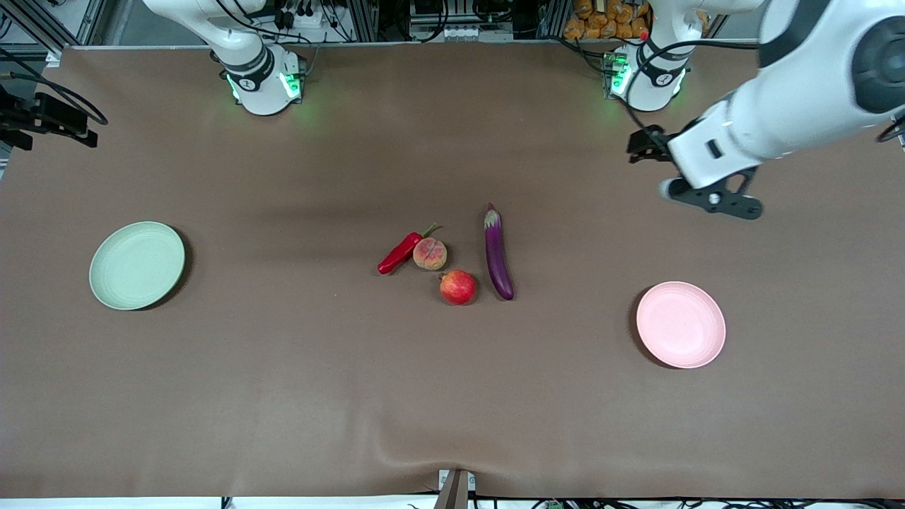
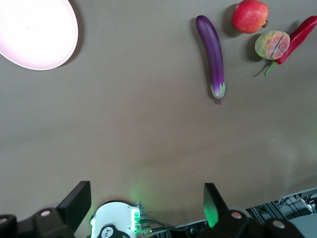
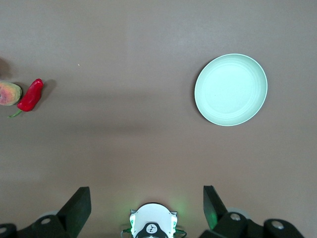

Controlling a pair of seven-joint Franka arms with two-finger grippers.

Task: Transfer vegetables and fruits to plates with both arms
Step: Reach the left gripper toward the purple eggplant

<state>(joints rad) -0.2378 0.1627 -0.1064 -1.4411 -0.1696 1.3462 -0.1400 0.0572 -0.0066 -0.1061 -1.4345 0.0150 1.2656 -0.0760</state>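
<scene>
In the middle of the brown table lie the purple eggplant (image 1: pixel 498 252) (image 2: pixel 212 54), the red chili pepper (image 1: pixel 400 252) (image 2: pixel 298 38) (image 3: pixel 31 95), the peach (image 1: pixel 430 254) (image 2: pixel 271 44) (image 3: pixel 9 93) touching the chili, and the pomegranate (image 1: pixel 458 287) (image 2: pixel 250 16) just nearer the camera. The mint green plate (image 1: pixel 136 265) (image 3: pixel 231 89) sits toward the right arm's end and the pink plate (image 1: pixel 681 324) (image 2: pixel 34 32) toward the left arm's end; both hold nothing. My left gripper (image 1: pixel 647 145) (image 2: pixel 146 191) hangs open and holds nothing, high over the table by its base. My right gripper (image 3: pixel 146 196) is open and holds nothing, partly in the front view.
The two green-lit arm bases (image 1: pixel 265 81) (image 1: pixel 647 78) stand along the table's far edge. My black right gripper with cables (image 1: pixel 42 120) juts in at the right arm's end. A small bracket (image 1: pixel 456 488) sits at the table's near edge.
</scene>
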